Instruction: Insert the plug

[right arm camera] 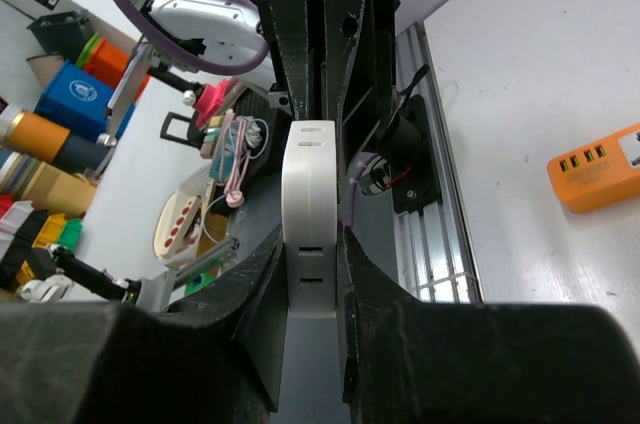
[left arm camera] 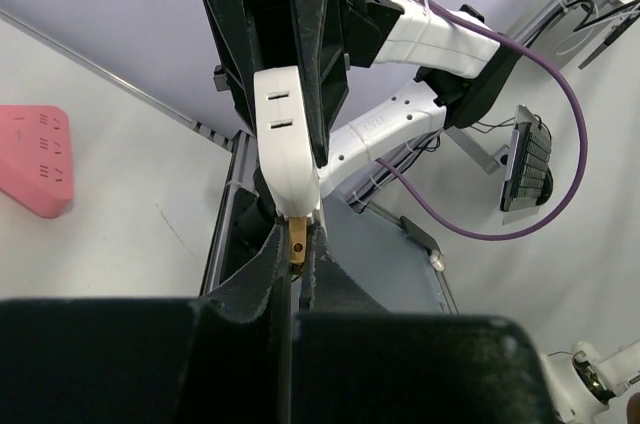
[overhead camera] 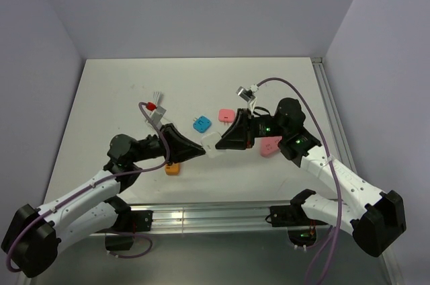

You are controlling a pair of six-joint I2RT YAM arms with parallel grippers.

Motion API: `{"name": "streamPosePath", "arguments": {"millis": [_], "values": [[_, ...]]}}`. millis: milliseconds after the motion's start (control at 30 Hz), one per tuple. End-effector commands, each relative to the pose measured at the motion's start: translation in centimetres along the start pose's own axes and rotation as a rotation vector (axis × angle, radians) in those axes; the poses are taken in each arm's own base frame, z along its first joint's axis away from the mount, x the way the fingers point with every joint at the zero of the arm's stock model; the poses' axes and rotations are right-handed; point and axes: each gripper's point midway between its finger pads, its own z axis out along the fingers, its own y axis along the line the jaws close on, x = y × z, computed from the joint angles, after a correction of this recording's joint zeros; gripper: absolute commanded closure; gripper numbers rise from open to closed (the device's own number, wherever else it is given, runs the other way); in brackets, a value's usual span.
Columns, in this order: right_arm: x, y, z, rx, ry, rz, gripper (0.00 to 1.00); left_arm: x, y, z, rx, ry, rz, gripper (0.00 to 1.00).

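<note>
White table [overhead camera: 134,90], grey walls. The plug [overhead camera: 201,123] is held in the air above it, between both grippers. Right gripper [right arm camera: 312,244] clamps its white body [right arm camera: 308,174]; left gripper [left arm camera: 297,256] is pinched onto a brass tab [left arm camera: 297,240] at the body's end. Judgement: pickup done; next move needs a freed gripper.

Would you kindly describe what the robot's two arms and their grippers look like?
Both arms, the left arm and the right arm, have white link shells with black joints and bulky black bases. A purple cable runs along each. The left gripper and right gripper are black, wedge-shaped, with two tapering fingers. Small green lights glow near the right wrist.
</note>
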Motion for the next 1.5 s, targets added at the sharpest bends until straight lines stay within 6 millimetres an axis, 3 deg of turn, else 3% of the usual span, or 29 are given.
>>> {"name": "streamPosePath", "arguments": {"millis": [0,67,133,167,233,467,633,1000,1100,1233,1333,1467], "values": [[-0.3,1.0,-0.1,-0.036,-0.008,-0.021,1.0,-1.3,-2.1,-0.1,0.068,-0.044,0.107,1.0],[-0.3,1.0,-0.1,-0.033,-0.008,-0.019,1.0,-1.2,-2.0,-0.2,0.059,-0.038,0.118,0.96],[-0.3,1.1,0.0,-0.034,-0.009,-0.02,1.0,-1.1,-1.6,-0.1,0.035,-0.029,0.109,0.69],[-0.3,1.0,0.0,-0.032,-0.009,-0.017,1.0,-1.3,-1.3,-0.1,0.02,-0.038,0.109,0.42],[-0.4,0.8,0.0,-0.022,-0.011,-0.011,1.0,-1.2,-1.0,-0.2,0.005,-0.039,0.105,0.24],[-0.8,0.7,0.1,0.005,-0.019,-0.013,1.0,-1.3,-0.6,-0.1,-0.031,-0.033,0.093,0.22],[-1.2,0.1,0.4,0.045,-0.026,0.005,1.0,-2.0,0.8,-0.4,-0.133,-0.076,0.087,0.21],[-1.3,0.0,1.2,0.052,-0.019,0.005,1.0,-2.2,0.6,0.4,-0.081,-0.064,0.055,0.3],[-1.3,-0.1,1.2,0.063,-0.02,-0.005,1.0,-2.2,0.7,0.4,-0.084,-0.067,0.051,0.41],[-1.2,-0.3,1.2,0.072,-0.02,-0.008,1.0,-2.2,0.4,0.4,-0.07,-0.069,0.044,0.76],[-1.2,-0.4,1.2,0.075,-0.019,-0.007,1.0,-2.3,0.4,0.4,-0.072,-0.069,0.048,0.89],[-1.2,-0.3,1.2,0.073,-0.02,-0.01,1.0,-2.0,0.6,0.3,-0.082,-0.065,0.045,0.98]]}}
